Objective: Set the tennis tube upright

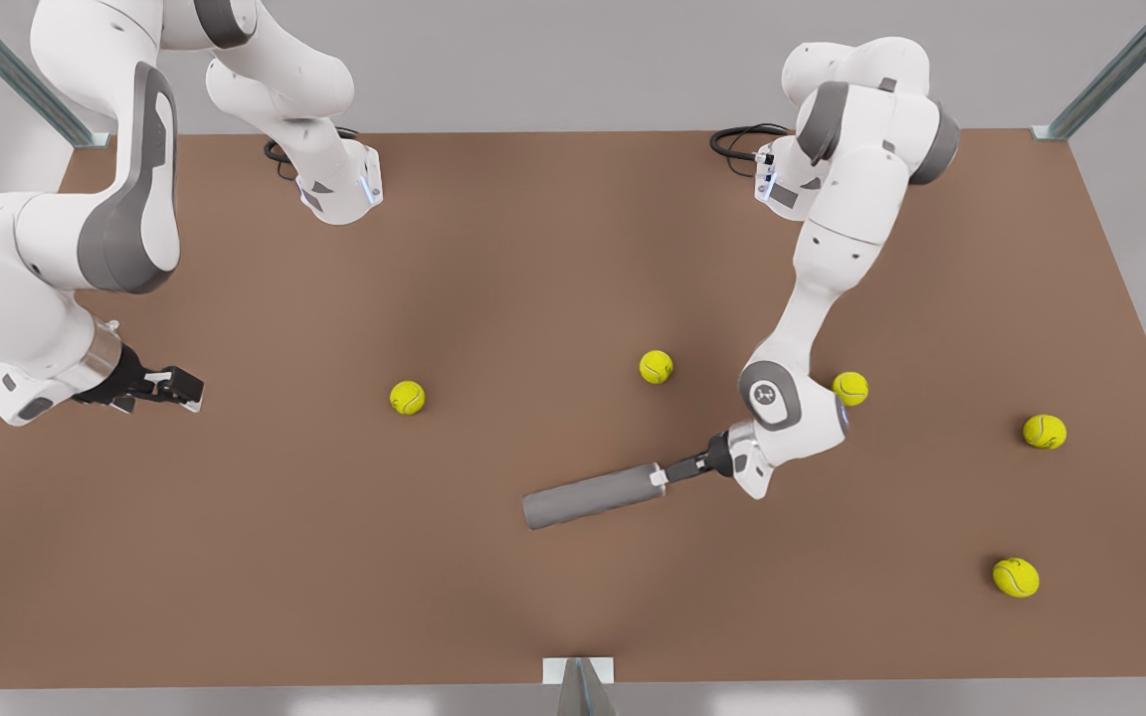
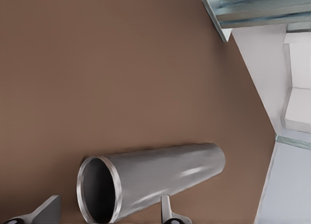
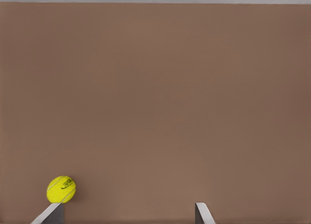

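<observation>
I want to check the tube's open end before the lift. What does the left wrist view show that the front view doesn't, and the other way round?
Left wrist view alone: the tennis tube has a hollow rimmed end facing the open left gripper, whose fingers straddle that end.

Front view alone: five tennis balls, for instance one in front of the waiting right gripper.

Both: the tube lying flat on the brown table.

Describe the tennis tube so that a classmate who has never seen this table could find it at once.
On the brown table, look toward the near edge, right of centre in the front view, where the left gripper reaches one end. There lies the tennis tube on its side. It is a long grey cylinder; everything else loose is a yellow ball.
</observation>
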Controlling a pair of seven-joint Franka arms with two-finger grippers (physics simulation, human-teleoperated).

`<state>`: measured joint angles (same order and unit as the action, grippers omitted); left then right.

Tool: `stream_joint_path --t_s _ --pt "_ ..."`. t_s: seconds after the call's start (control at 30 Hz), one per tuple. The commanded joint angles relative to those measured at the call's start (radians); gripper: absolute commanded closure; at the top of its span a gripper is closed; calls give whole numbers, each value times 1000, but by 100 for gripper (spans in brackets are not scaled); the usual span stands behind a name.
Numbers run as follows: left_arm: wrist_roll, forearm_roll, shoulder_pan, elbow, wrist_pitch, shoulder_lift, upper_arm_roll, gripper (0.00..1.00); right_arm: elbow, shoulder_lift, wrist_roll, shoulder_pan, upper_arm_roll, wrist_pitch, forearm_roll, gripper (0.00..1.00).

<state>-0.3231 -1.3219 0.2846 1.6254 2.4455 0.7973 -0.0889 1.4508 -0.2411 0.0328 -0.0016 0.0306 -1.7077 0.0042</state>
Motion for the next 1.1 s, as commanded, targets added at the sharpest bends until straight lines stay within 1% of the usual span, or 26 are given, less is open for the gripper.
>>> stream_joint_path --t_s 0.0,0.13,0.37,0.57,0.6,0.8,0.93,1.07 --pt "-123 -29 2 -1 20 0 0 0 -1 2 -65 0 0 0 2 0" --pt "-172 -103 27 13 20 0 0 0 0 3 -63 0 3 11 8 0" --pt "-179 -132 27 2 20 8 0 0 5 5 -54 9 -4 -10 0 0" --pt "-180 -214 30 -7 18 16 0 0 5 3 -53 14 -6 -18 2 0" --pt "-182 -234 48 -22 18 26 0 0 5 3 -53 14 -6 -18 3 0" --pt "-180 -264 56 -35 17 31 0 0 3 2 -53 15 -6 -18 5 0" --pt "-180 -295 57 -64 12 57 -14 0 5 2 -53 14 -6 -18 5 0" --pt "-177 -336 53 -75 -19 51 -15 0 5 2 -53 14 -6 -18 5 0"
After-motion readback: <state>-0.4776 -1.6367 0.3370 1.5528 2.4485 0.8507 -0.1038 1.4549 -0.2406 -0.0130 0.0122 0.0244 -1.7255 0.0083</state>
